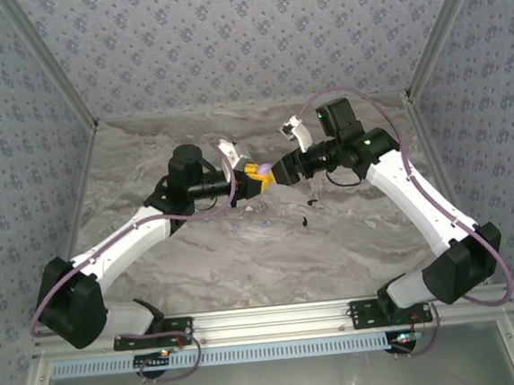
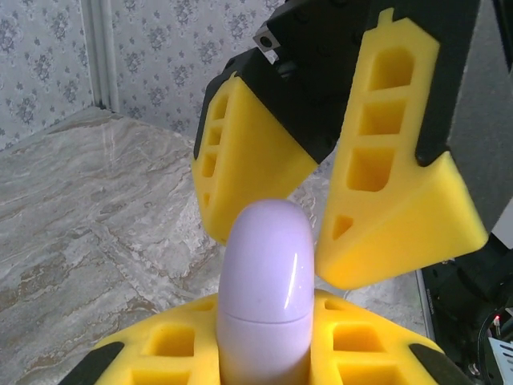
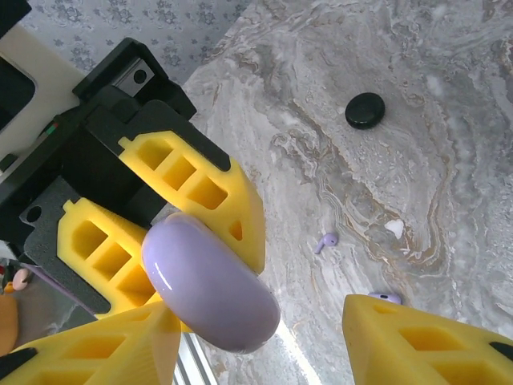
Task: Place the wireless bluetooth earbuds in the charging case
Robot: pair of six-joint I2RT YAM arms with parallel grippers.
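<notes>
Where the two arms meet above the middle of the worktop [image 1: 334,249], the left claw [image 2: 264,357] is clamped on the charging case [image 2: 266,281]. The case stands upright between the claw's yellow fingers. It is a smooth, glossy, pale lilac capsule with rounded ends. In the left wrist view a fine seam runs across it near the lower end, and its base is cut off by the frame edge.

The right claw [image 3: 260,321] has its jaws apart, with one finger on each side of the case's free end. Whether either finger touches the case cannot be told. Both claws carry yellow wedge-shaped fingers with rectangular pockets, mounted on black bodies.

One lilac earbud [image 3: 325,241] lies on the bare worktop beneath the claws, well apart from the case. A second lilac piece [image 3: 385,297] lies near it. The right claw's finger half hides this piece, so its shape cannot be made out. A white fragment [image 3: 393,228] rests near the earbud and is too small to identify. A round, flat black puck [image 3: 365,110] lies farther off. The worktop surface is a grey-veined marble pattern.
</notes>
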